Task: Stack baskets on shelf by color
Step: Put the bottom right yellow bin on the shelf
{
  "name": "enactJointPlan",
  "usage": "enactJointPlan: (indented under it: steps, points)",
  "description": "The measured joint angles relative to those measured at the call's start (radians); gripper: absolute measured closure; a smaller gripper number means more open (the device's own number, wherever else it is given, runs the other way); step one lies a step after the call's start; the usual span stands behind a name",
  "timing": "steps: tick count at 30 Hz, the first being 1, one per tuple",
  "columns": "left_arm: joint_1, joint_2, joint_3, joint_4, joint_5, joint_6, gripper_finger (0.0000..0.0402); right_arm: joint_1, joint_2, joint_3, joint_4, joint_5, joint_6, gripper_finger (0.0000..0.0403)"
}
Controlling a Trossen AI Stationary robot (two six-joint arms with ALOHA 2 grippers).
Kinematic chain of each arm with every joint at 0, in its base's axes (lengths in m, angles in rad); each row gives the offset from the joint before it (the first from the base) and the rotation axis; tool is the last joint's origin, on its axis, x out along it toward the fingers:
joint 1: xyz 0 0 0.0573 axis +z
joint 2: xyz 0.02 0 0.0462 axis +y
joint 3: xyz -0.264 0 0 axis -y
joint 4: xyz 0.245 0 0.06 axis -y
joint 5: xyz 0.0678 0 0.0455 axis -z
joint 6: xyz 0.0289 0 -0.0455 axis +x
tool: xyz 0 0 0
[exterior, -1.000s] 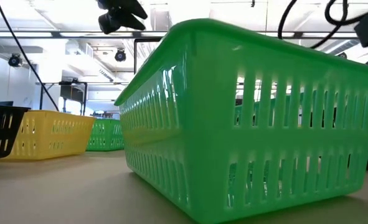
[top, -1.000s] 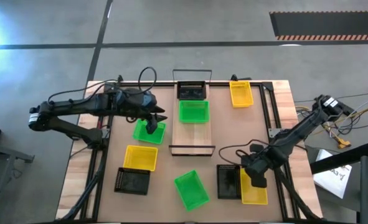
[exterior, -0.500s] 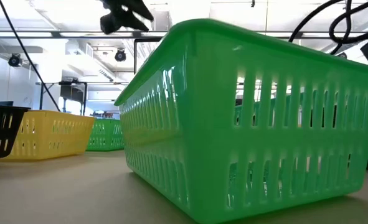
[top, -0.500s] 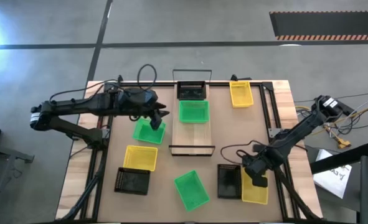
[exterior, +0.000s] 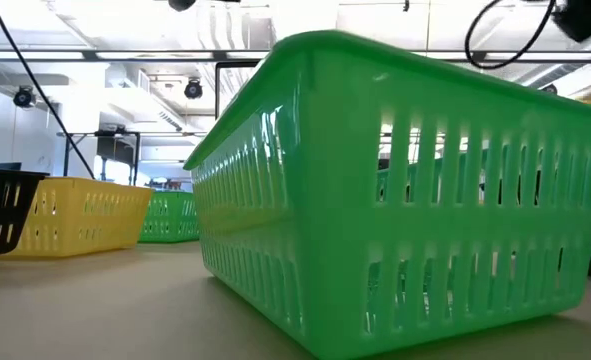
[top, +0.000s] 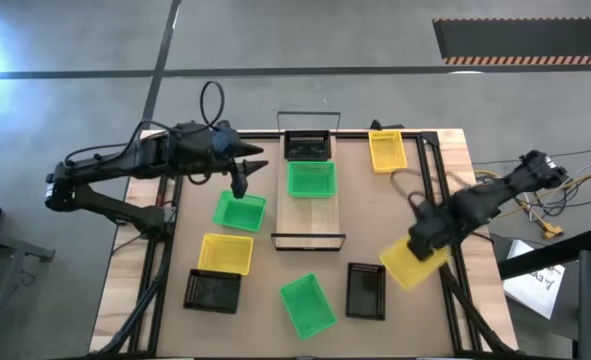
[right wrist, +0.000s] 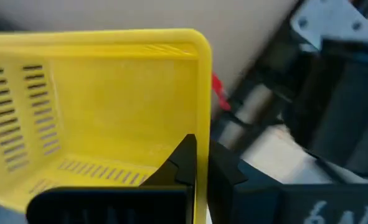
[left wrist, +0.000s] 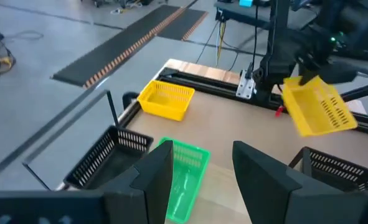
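My right gripper (top: 421, 242) is shut on a yellow basket (top: 410, 266), which hangs above the table's right side near a black basket (top: 366, 290). The left wrist view shows this yellow basket (left wrist: 319, 107) in the air. My left gripper (top: 240, 182) is open with nothing between its fingers. It hovers above a green basket (top: 239, 212) that rests bottom-down left of the shelf (top: 311, 222). On the shelf stand a black basket (top: 307, 148) and a green basket (top: 311, 180). A yellow (top: 225, 254), a black (top: 213, 291) and a green basket (top: 307, 305) sit on the near table. My right gripper holds the yellow basket by one wall's top rim (right wrist: 201, 134), near a corner. One finger (right wrist: 182, 157) is inside the basket and the other (right wrist: 226, 169) outside, coming from above. The basket is lifted clear of the table and hangs tilted below the fingers (left wrist: 308, 78).
Another yellow basket (top: 387, 152) stands at the far right corner. The near green basket (exterior: 395, 190) fills most of the low view. Black frame rails (top: 443, 190) run along the table's sides. Bare wood lies outside the right rail.
My right gripper has shut on the yellow basket's wall, then risen and gone toward the table's far edge while turning. The basket has come up off the table, turned about and tipped. My left gripper has risen from the green basket, still open.
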Motion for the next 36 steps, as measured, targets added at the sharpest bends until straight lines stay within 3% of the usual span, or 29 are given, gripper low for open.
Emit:
enactJointPlan:
  steps: [7,10,15,22,31,36]
  points:
    - [-0.001,-0.027,0.009,-0.009,0.022,0.006,0.0251,-0.160,-0.088,0.108,0.009,0.436,0.315,0.0394]
    - [-0.002,-0.047,0.004,-0.027,0.042,0.007,0.0251,-0.219,-0.090,0.127,0.060,0.531,0.342,0.0394]
    - [-0.001,-0.099,-0.008,-0.039,0.042,0.010,0.0251,-0.319,-0.020,0.090,0.304,0.433,0.283,0.0394]
    - [-0.001,-0.156,-0.011,-0.036,0.040,0.061,0.0251,-0.418,0.215,0.065,0.592,0.286,0.272,0.0394]
    - [-0.001,-0.184,-0.039,-0.036,0.037,0.061,0.0251,-0.450,0.456,0.193,0.647,0.169,0.265,0.0394]
    - [-0.001,-0.193,-0.076,-0.037,0.036,0.061,0.0251,-0.450,0.560,0.248,0.646,0.155,0.219,0.0394]
